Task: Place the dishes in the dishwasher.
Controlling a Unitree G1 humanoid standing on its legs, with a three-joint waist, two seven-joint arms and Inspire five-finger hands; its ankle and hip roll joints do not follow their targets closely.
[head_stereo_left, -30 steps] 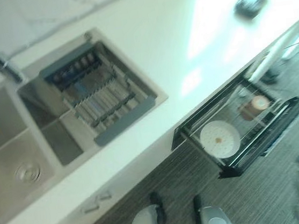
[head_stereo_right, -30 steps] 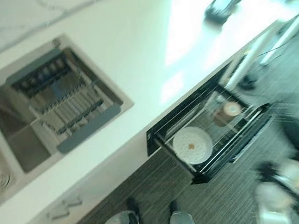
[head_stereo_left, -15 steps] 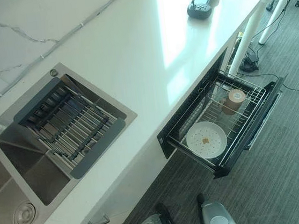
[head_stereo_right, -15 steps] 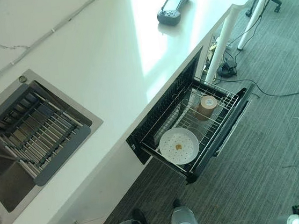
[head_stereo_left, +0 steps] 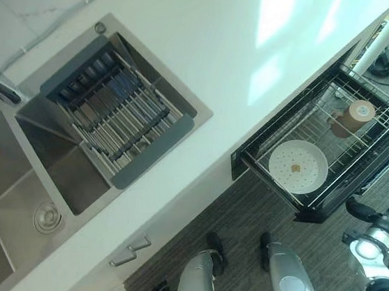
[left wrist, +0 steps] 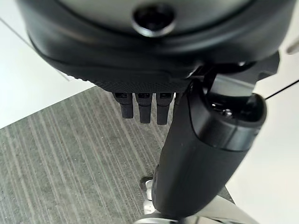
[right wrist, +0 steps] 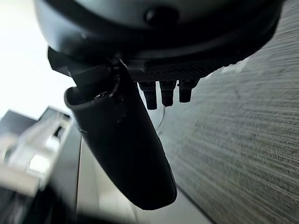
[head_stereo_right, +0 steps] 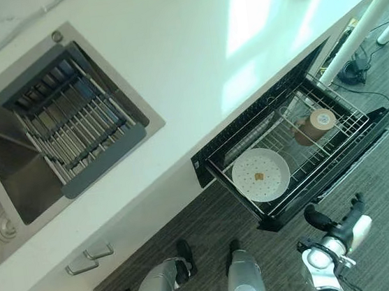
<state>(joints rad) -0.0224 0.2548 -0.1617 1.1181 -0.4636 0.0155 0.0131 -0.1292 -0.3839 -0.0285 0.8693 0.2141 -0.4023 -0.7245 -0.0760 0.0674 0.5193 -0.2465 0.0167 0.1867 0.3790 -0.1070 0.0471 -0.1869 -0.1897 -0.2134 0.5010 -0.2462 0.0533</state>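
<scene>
No legible print; plate (head_stereo_right: 260, 174) in dishwasher rack (head_stereo_right: 350, 122)

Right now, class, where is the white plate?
In the eye views the white plate lies in the wire rack of the open dishwasher drawer, under the counter's right part, at the near end, with the brown cup farther along.

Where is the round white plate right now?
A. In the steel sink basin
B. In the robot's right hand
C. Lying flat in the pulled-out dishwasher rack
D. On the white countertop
C: the round white plate lies flat in the pulled-out wire dishwasher rack, near the brown cup; the right hand hangs empty over the floor.
</scene>
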